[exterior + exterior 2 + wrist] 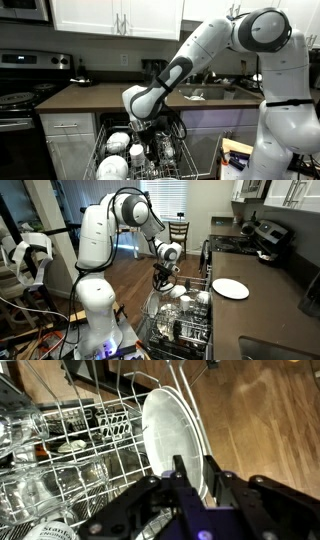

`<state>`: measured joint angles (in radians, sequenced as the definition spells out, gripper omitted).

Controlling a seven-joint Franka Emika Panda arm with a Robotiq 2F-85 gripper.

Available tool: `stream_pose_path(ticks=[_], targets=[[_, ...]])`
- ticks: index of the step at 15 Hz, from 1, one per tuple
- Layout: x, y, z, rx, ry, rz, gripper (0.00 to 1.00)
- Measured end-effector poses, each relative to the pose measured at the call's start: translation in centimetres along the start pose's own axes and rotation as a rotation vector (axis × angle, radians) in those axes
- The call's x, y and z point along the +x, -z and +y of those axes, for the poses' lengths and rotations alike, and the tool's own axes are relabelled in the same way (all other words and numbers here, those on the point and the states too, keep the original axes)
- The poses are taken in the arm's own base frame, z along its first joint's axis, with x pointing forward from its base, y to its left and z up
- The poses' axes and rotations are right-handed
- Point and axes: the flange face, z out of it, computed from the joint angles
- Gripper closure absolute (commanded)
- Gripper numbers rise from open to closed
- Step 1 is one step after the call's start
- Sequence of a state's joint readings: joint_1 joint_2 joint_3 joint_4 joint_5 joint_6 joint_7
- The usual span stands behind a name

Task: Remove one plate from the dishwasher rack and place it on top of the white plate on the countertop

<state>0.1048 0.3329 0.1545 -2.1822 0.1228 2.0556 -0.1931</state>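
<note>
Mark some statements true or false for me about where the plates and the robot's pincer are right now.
1. A white plate lies flat on the countertop. True.
2. The pincer hovers over the stove. False: it is down at the dishwasher rack.
3. An upright plate stands on edge in the rack, right at the pincer. True.
4. The rack holds only plates. False: glasses sit in it too.
</note>
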Motion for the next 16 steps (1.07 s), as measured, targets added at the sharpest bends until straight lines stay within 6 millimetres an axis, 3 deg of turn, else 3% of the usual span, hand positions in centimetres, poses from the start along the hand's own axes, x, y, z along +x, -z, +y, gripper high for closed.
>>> stream_pose_path(ticks=[7,14,16], targets=[[1.1,-1.0,1.4,0.000,0.014,0.040,0.01],[3.7,-2.1,2.2,0.011,0.025,0.035,0.00],[4.6,-2.5,2.5,0.007,0.029,0.032,0.06]])
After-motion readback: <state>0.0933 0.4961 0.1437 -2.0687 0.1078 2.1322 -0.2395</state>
